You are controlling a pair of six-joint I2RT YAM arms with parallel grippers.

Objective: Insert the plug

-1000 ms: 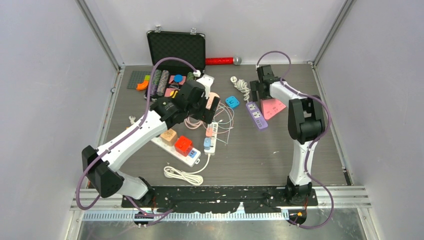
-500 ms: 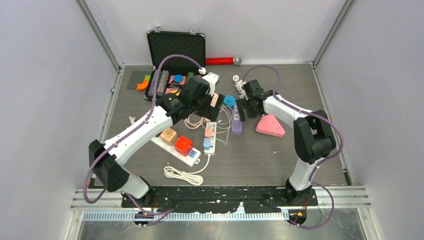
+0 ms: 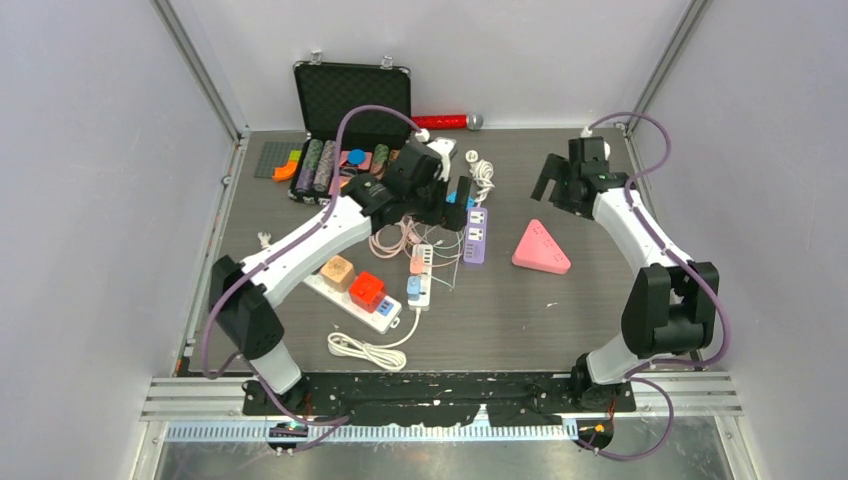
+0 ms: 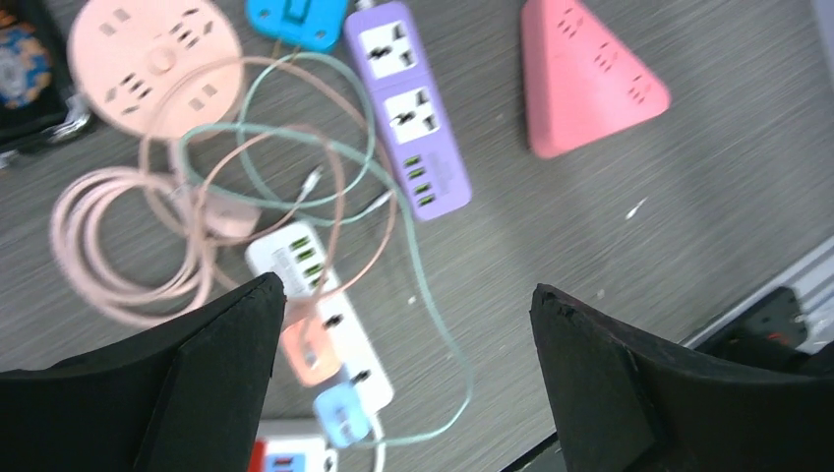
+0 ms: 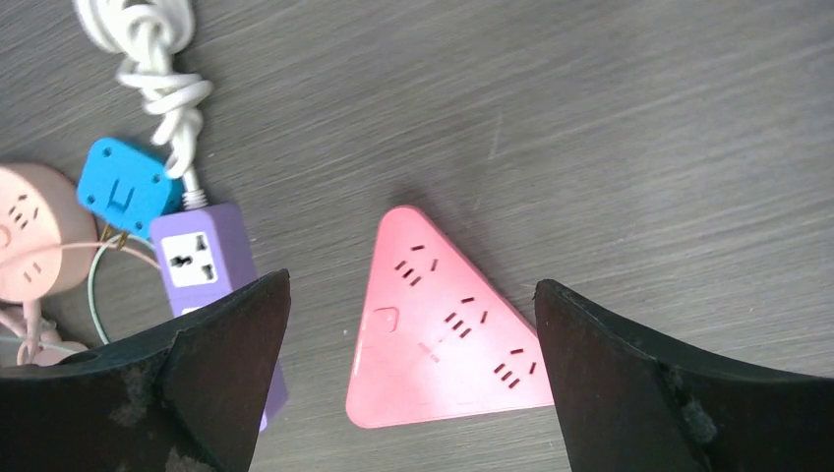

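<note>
A purple power strip (image 3: 475, 236) lies flat at mid-table, also in the left wrist view (image 4: 408, 108) and the right wrist view (image 5: 211, 285). A blue plug (image 3: 457, 197) lies at its far end (image 4: 295, 18) (image 5: 126, 187). My left gripper (image 3: 455, 212) hovers open and empty beside the strip; in its own view (image 4: 405, 287) the jaws stand wide over loose cables. My right gripper (image 3: 548, 186) is open and empty, raised at the far right; in its own view (image 5: 411, 283) it is above a pink triangular power strip (image 5: 443, 334).
The pink triangle (image 3: 540, 248) lies right of the purple strip. A knotted white cord (image 3: 483, 172), a pink round socket (image 4: 152, 54), a small white strip with pink and blue adapters (image 3: 420, 275), a long white strip with cube plugs (image 3: 350, 285) and an open black case (image 3: 352, 95) crowd the left.
My right gripper carried the purple strip leftward, let it go beside the blue plug, and drew back to the far right. My left gripper moved rightward up to the strip.
</note>
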